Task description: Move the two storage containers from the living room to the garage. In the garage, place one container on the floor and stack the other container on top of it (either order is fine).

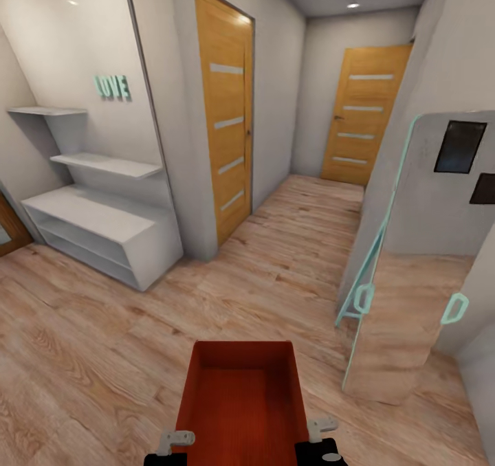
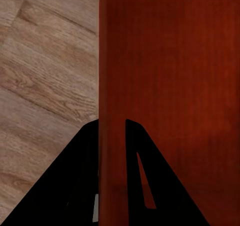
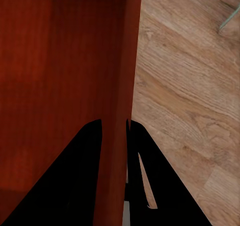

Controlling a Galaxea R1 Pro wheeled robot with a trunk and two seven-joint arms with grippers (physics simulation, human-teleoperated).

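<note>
One storage container [image 1: 240, 401], orange-red and open-topped, hangs between both sets of jaws above the wood plank floor [image 1: 103, 356]. The left gripper [image 2: 111, 131] has its jaws closed on the container's left wall, one finger inside and one outside; the right gripper [image 3: 114, 131] clamps the right wall the same way. Ahead of the jaws runs a hallway with two wooden doors [image 1: 227, 115]. Off to the left side stands a white shelf unit [image 1: 103, 225], and to the right leans a teal-framed mirror [image 1: 412, 260].
</note>
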